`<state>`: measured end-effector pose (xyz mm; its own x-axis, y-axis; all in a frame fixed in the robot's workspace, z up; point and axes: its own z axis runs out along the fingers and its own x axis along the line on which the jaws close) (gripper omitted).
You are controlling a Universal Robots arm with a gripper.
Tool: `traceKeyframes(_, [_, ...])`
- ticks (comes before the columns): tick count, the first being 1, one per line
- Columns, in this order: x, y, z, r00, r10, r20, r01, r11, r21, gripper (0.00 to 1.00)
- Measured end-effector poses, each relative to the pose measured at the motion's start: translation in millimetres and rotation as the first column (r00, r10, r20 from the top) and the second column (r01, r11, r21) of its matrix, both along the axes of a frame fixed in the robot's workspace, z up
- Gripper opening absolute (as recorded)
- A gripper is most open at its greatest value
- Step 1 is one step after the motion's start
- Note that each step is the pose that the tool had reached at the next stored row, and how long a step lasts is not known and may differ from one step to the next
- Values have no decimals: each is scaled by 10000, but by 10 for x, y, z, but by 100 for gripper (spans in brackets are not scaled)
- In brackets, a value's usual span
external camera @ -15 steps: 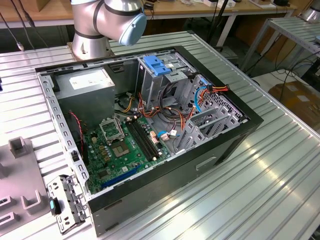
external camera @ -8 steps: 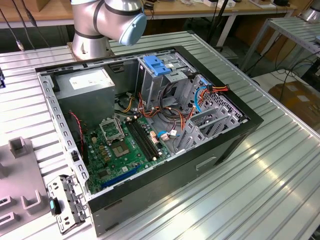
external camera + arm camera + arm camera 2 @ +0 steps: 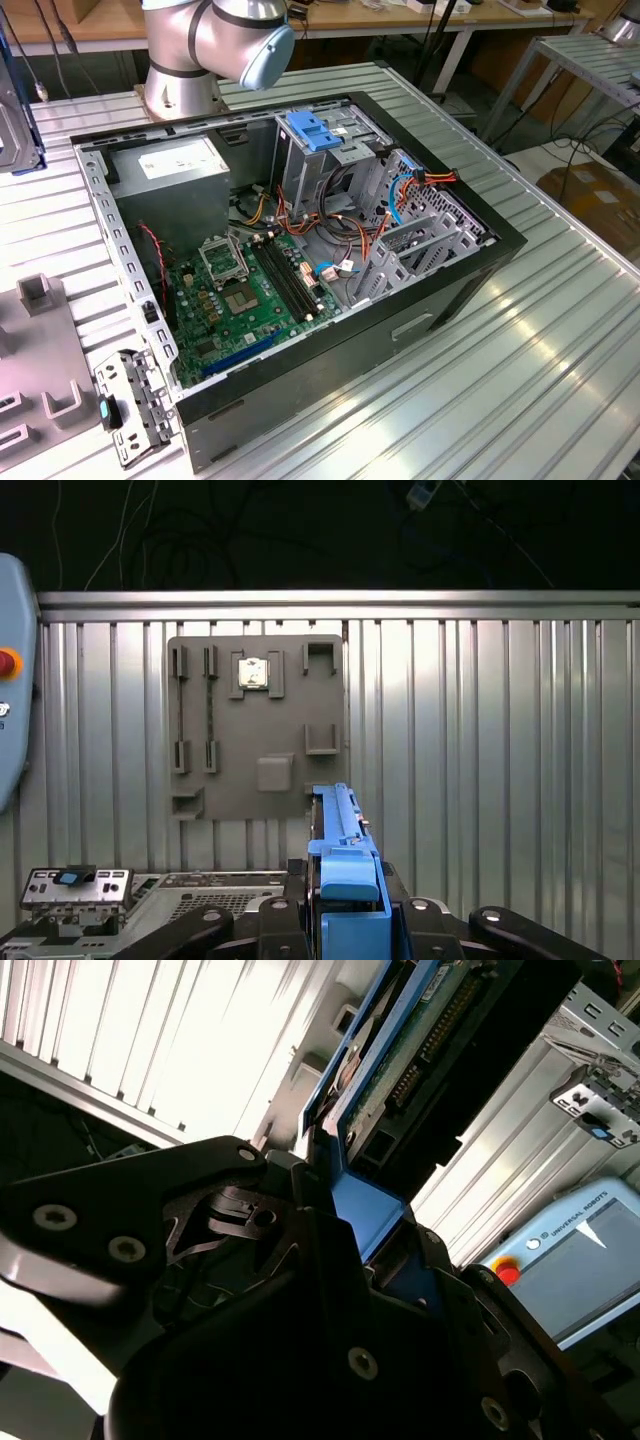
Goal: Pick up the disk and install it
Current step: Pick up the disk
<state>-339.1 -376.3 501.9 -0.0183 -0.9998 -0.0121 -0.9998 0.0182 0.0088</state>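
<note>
The disk (image 3: 338,825) shows edge-on in the first wrist view, its bright blue carrier tab sitting between my black fingers. In the second wrist view the disk (image 3: 420,1050) shows its green circuit-board underside framed in blue, sticking out away from the gripper. My gripper (image 3: 345,915) (image 3: 350,1225) is shut on the blue end of the disk and holds it in the air above the ribbed metal table. In the exterior view the open computer case (image 3: 480,275) lies on its side on the table, with the arm's base (image 3: 215,40) behind it.
Inside the case are a green motherboard (image 3: 250,300), a grey power supply (image 3: 180,170), a drive cage topped by a light-blue ribbed plate (image 3: 315,130), and loose coloured cables. A grey fixture plate (image 3: 255,725), a small metal bracket (image 3: 130,405) and a teach pendant (image 3: 575,1250) lie on the table.
</note>
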Motion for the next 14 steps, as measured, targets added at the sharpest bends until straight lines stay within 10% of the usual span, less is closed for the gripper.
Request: traceKeyframes(14, [145, -1, -1, 10000, -1, -2, 1, 10000, 0, 37])
